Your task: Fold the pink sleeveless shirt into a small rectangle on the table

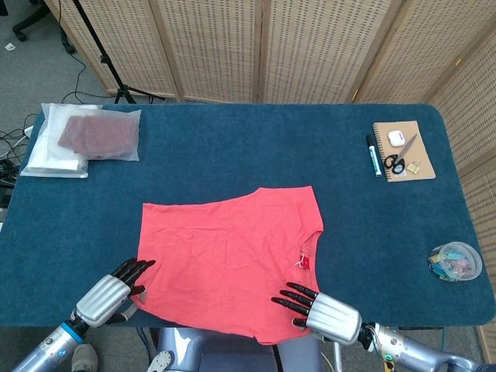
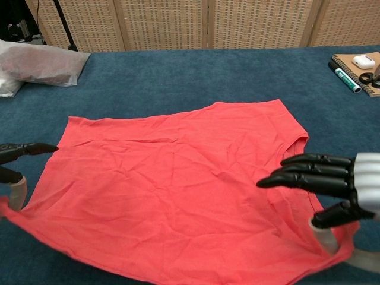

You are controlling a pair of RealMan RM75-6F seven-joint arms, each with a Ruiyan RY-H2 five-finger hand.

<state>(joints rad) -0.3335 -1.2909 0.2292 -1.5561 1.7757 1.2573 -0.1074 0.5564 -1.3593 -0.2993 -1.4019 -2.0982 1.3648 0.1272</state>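
A clear plastic bag holding a folded dark red cloth (image 1: 96, 133) lies at the far left of the dark blue felt-covered table (image 1: 232, 139), resting on a flat white packet (image 1: 48, 159). At the far right sits a brown spiral-bound notebook (image 1: 424, 147) carrying a small white earbud case (image 1: 396, 138) and black-handled scissors (image 1: 400, 158), with a green-and-black marker pen (image 1: 373, 155) just beside its left edge. A clear round plastic tub of pastel-coloured clips (image 1: 455, 260) stands near the table's right edge, and tan perforated folding screens (image 1: 310, 46) stand behind the table.

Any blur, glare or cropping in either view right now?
Head view: even light, sharp, no glare; the pink shirt reads cleanly. Chest view: the hands and the near cloth edge are blurred by motion, the left hand is cut by the frame edge, and the right hand is large in the foreground.
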